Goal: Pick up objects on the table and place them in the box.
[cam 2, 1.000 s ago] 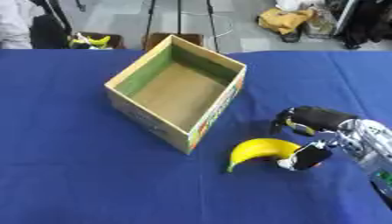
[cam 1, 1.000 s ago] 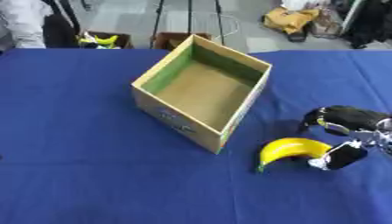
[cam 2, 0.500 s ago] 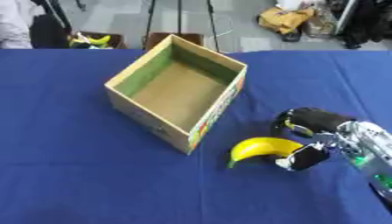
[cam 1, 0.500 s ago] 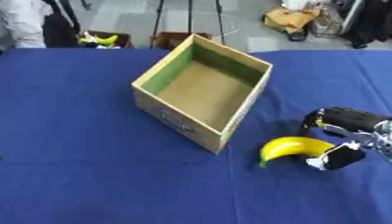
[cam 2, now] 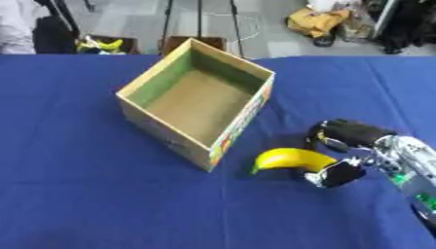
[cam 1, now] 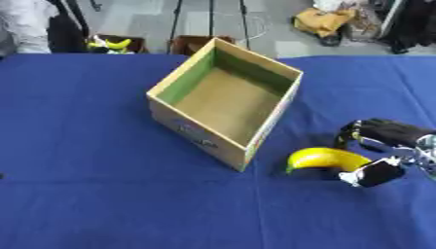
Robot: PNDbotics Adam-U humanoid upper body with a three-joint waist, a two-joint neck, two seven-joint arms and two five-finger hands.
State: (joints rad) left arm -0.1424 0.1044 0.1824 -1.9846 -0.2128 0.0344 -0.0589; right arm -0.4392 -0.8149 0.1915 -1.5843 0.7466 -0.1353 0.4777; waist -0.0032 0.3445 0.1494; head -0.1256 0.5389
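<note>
The right hand curls round one end of the banana, which seems to lie on the blue table beside the open box, so lifting may let the fruit pivot and slip out.

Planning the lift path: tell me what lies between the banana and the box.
Nothing but bare blue tablecloth. The banana, at the right hand, lies just right of the box near its front corner, apart from it. The left eye view shows the gap best.
</note>
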